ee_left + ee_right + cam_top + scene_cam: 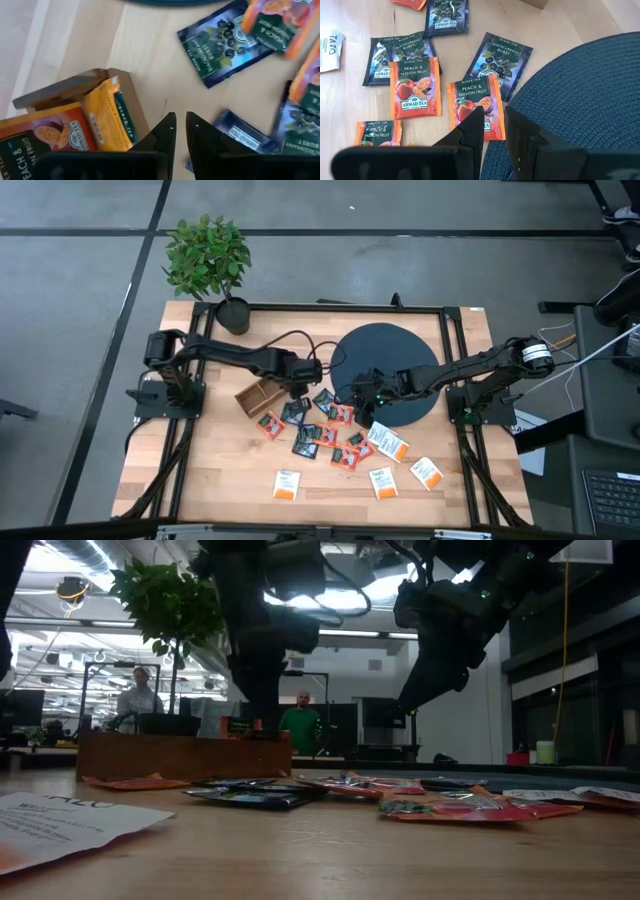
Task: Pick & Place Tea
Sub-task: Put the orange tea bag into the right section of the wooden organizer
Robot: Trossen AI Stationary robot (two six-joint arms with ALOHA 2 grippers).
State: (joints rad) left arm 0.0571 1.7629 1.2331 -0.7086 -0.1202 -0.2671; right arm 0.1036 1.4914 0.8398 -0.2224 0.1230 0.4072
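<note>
While both arms reach in over the middle of the table, the views give this:

High view: left gripper (300, 388) sits at the near corner of the wooden box (260, 396); right gripper (362, 395) hangs at the edge of the dark round mat (400, 350); the tea sachets (318, 434) lie scattered on the table (220, 470) just beyond and below both grippers, white ones farthest out; potted plant (208, 258) stands at the table's far corner.

Low view: dark and orange sachets (262, 795) lie flat in a row under the two arms; a white sachet (60, 822) lies nearest the camera; the box (180, 755) stands behind them; people show in the room beyond.

Left wrist view: left fingers (167, 132) are nearly together, a thin gap between the tips, nothing seen between them; the box (122, 95) with orange sachets (45, 135) inside lies just beside them; blue sachets (220, 42) lie ahead on the wood.

Right wrist view: right fingers (472, 127) stand a little apart, holding nothing, over an orange peach sachet (472, 102) lying against the mat (585, 95); more blue and orange sachets lie ahead.
</note>
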